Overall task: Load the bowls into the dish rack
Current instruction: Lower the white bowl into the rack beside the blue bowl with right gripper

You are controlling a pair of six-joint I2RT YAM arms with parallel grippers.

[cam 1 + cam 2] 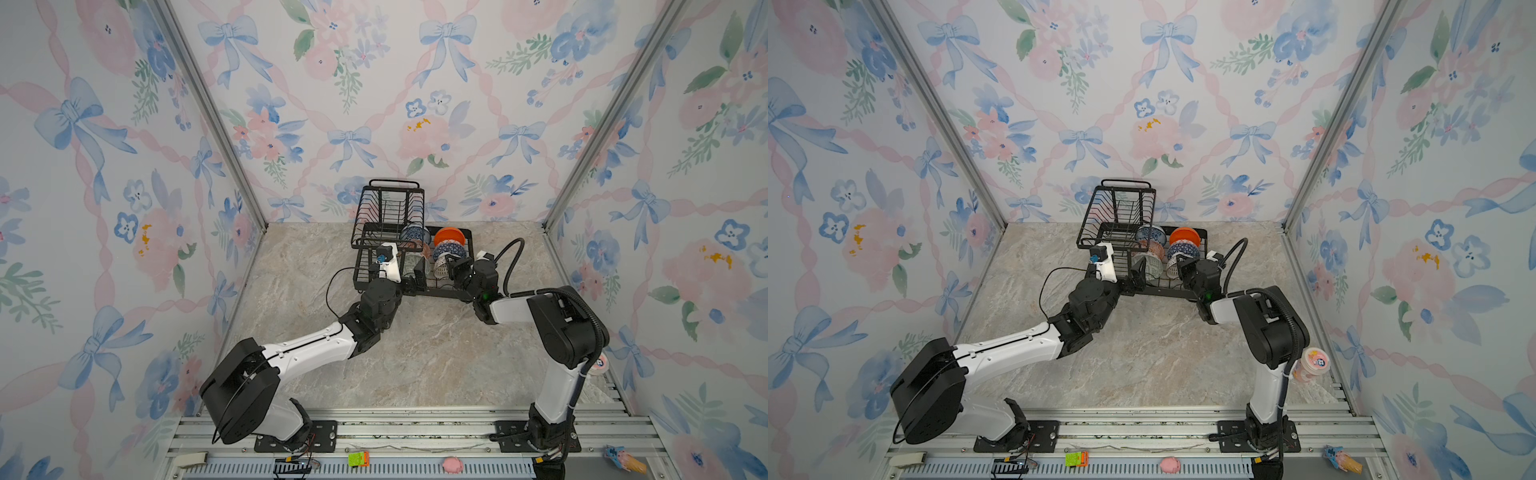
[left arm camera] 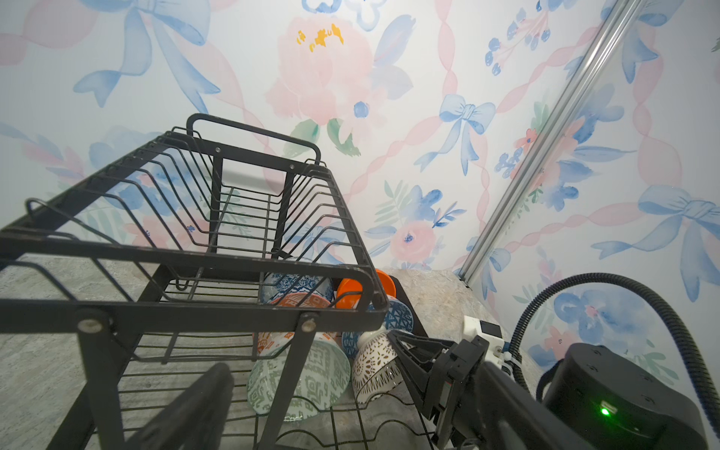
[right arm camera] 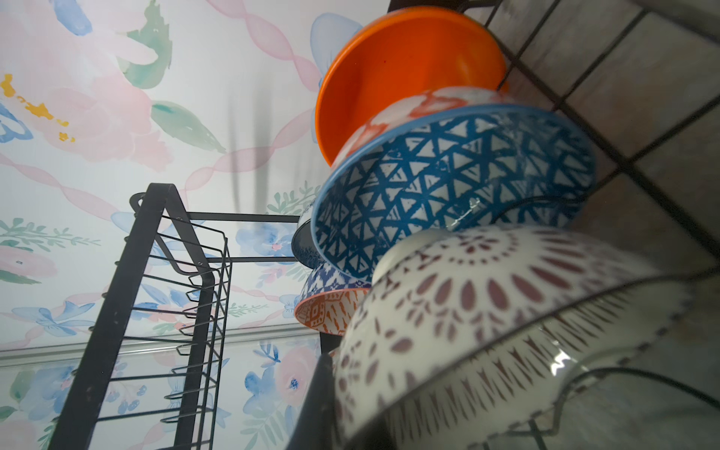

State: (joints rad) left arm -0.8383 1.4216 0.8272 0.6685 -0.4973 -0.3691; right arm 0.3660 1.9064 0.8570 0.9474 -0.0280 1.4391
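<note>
All six bowls (image 1: 449, 251) stand in the dish rack (image 1: 390, 185), so little remains; left gripper (image 1: 414, 275) apart, right gripper (image 2: 393, 337) together at the white bowl (image 2: 376, 370).

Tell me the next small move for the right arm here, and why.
Probably open the right end effector and let go. It is shut at the rim of the white lattice bowl, which already leans on its side in the lower tray of the dish rack, next to the dark blue bowl. Whether it truly pinches the rim is unclear.
</note>
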